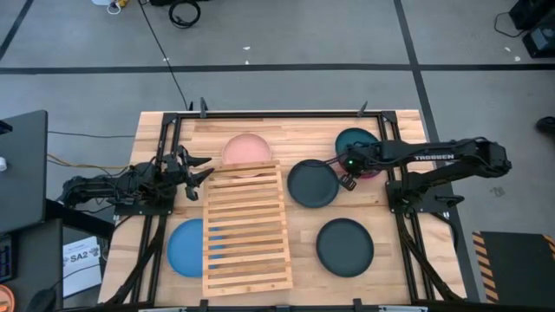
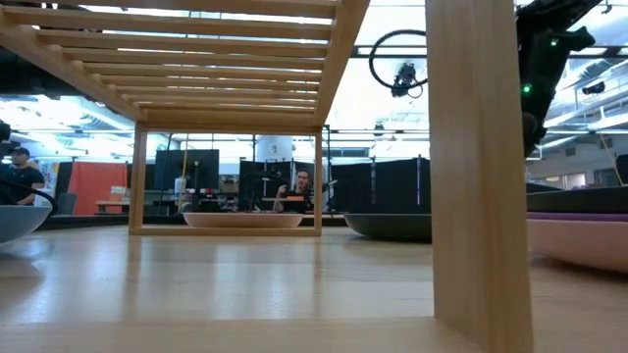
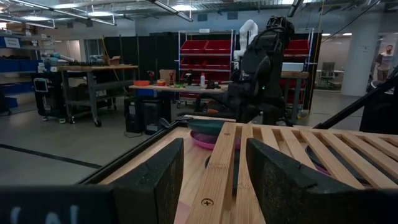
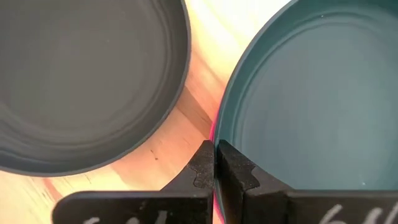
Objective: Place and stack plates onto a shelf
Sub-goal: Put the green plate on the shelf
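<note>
The slatted wooden shelf point(image 1: 247, 230) stands mid-table on its legs point(image 2: 476, 176). A salmon plate point(image 1: 247, 149) lies partly under its far end, and a blue plate point(image 1: 184, 247) partly under its left side. Two dark grey plates point(image 1: 312, 184) point(image 1: 345, 246) rest flat to its right. A teal plate point(image 1: 355, 141) is over a magenta one point(image 1: 371, 173) at far right. My right gripper point(image 4: 215, 165) is shut at the teal plate's rim. My left gripper point(image 3: 214, 177) is open, with its fingers on either side of the shelf's far-left corner rail point(image 3: 217, 168). My right gripper pinches the teal plate's rim point(image 4: 219, 134) on the side facing the nearer dark grey plate. One finger point(image 4: 239, 171) is over the inside and one point(image 4: 200, 169) outside, coming from above. Whether the rim of the magenta plate point(image 4: 213, 127) is caught too, I cannot tell.
The shelf fills the table's middle, with plates close on every side but the near one. The dark grey plate point(image 4: 81, 81) lies a narrow strip of tabletop away from the held rim. Bare wood shows along the far edge point(image 1: 286, 126). People and benches stand in the room beyond.
</note>
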You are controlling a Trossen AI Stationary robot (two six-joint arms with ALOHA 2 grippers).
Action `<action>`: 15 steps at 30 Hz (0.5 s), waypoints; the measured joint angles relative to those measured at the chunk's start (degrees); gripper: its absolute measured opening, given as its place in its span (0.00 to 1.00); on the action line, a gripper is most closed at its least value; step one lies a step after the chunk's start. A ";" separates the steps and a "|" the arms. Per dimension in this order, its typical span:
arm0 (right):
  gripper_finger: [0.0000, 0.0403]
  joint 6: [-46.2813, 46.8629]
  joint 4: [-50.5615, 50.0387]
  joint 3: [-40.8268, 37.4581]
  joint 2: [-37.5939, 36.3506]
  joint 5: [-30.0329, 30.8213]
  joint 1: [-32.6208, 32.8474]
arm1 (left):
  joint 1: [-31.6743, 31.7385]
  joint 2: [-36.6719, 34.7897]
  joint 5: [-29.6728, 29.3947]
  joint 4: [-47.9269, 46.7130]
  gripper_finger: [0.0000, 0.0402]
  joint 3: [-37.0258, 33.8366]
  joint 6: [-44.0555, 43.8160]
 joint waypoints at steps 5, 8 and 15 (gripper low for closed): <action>0.03 -6.03 -0.73 4.73 -0.16 0.13 0.00 | 0.02 0.00 0.00 0.00 0.45 0.00 0.00; 0.03 -10.89 -1.39 9.69 0.40 1.04 0.00 | 0.02 0.00 0.00 0.02 0.45 0.00 0.00; 0.03 -21.50 -3.51 24.84 3.64 2.12 0.00 | 0.02 0.00 0.00 0.02 0.45 0.00 0.00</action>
